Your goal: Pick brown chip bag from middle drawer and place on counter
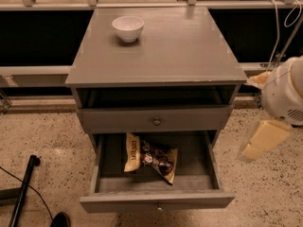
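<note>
OK, the crinkled dark-brown foil chip bag (152,156) w/ the cream-yellow end is lying in the wide grey wooden middle drawer (156,201), which is pulled right out toward us. The bag sits about mid-drawer, a touch left. Cream end is at far left, dark end points near-right.

The robot's white-and-cream gripper (265,134) hangs off to the right of the cabinet, well apart from the bag. It's roughly level w/ the closed grey upper drawer front (118,119). It's wide open, and I see nothing in it.

So the reach is the job now, I reckon. To do it well:
- Come in from above the open drawer, clear of the upper front & the right drawer wall.
- Go for the raised, crumpled middle of the bag, not a flat edge; foil's prob. slippery and will crush.
- Lift straight up before swinging away.

The flat matte-grey cabinet-top surface (180,46) carries a small white ceramic bowl (128,28) at far left. Best set-down is prob. near-right, away from the bowl.
</note>
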Available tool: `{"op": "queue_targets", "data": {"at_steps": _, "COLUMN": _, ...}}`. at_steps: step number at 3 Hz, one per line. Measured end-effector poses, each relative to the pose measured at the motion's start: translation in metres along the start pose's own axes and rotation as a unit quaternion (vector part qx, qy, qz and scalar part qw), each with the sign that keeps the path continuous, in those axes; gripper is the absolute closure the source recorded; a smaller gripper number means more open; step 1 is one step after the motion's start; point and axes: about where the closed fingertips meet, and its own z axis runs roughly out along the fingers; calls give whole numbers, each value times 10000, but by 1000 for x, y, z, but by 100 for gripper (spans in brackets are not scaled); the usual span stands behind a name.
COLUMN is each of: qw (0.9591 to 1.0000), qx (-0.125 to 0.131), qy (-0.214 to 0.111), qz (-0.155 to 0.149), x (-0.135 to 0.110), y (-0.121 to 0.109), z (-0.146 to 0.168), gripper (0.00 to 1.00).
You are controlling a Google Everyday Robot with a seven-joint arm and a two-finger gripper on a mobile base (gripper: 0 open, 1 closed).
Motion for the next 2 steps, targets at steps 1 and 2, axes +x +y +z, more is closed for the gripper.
{"op": "queue_targets", "data": {"at_steps": 1, "qw": 10000, "qx": 51, "qy": -29, "qz": 6, "x": 0, "y": -4, "z": 7, "gripper": 0}}
{"op": "queue_targets", "data": {"at_steps": 2, "qw": 9993, "qx": -139, "qy": -308, "qz": -153, "x": -7, "y": 19, "z": 22, "gripper": 0}}
